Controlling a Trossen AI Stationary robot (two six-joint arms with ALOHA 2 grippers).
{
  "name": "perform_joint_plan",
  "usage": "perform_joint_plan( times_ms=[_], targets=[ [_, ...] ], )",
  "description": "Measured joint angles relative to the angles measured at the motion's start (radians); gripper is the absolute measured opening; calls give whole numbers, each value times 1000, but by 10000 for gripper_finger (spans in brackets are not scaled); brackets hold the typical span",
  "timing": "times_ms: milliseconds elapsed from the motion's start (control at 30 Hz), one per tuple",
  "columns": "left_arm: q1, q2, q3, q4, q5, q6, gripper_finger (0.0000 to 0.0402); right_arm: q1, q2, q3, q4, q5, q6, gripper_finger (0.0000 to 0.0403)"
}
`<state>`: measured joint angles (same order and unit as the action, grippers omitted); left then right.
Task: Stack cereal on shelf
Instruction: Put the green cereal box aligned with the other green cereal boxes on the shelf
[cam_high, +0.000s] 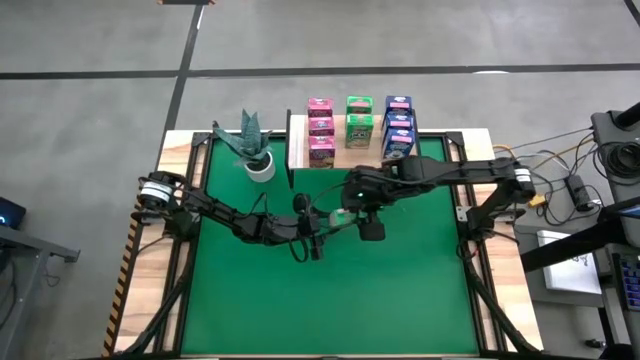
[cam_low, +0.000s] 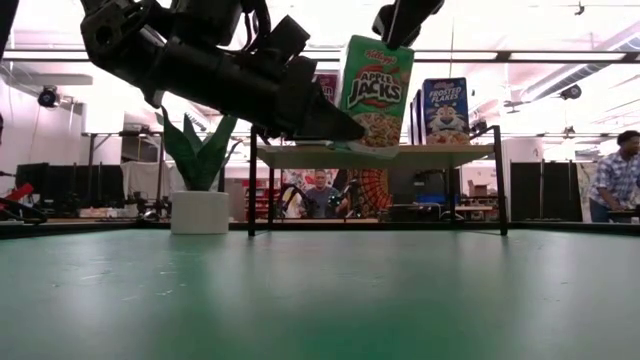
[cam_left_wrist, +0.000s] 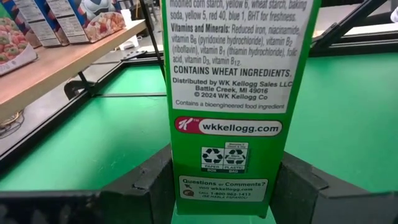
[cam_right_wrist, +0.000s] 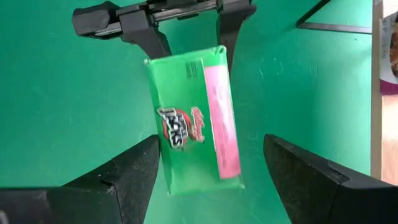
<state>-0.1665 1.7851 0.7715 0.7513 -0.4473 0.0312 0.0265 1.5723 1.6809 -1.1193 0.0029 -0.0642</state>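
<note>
Green Apple Jacks carton (cam_low: 375, 92) is clamped by the left gripper (cam_left_wrist: 221, 186), fingers closed on its broad faces — held upright above the green mat (cam_high: 400, 280), in front of the shelf (cam_low: 375, 156). Side panel carries white ingredient print and recycling marks; the top flap has a pink strip. Right gripper (cam_right_wrist: 211, 168) sits directly above the carton, fingers spread wide, not touching. On the shelf: three pink cartons (cam_high: 321, 131), two green (cam_high: 359, 121), three blue (cam_high: 398, 127).

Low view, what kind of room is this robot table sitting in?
Probably a robotics lab or workshop: a seated person and a standing person behind the table, dark equipment racks along the wall, and an open industrial ceiling overhead.
</note>
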Motion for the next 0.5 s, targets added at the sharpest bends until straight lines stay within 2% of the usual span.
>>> perform_joint_plan(
  times_ms=[200,500],
  targets=[
    [0,0,0,0,0,-9,184,11,53,61,-29,1,-25,261],
    [1,0,0,2,-1,-17,184,24,72,68,-36,50,-41,219]
  ],
)
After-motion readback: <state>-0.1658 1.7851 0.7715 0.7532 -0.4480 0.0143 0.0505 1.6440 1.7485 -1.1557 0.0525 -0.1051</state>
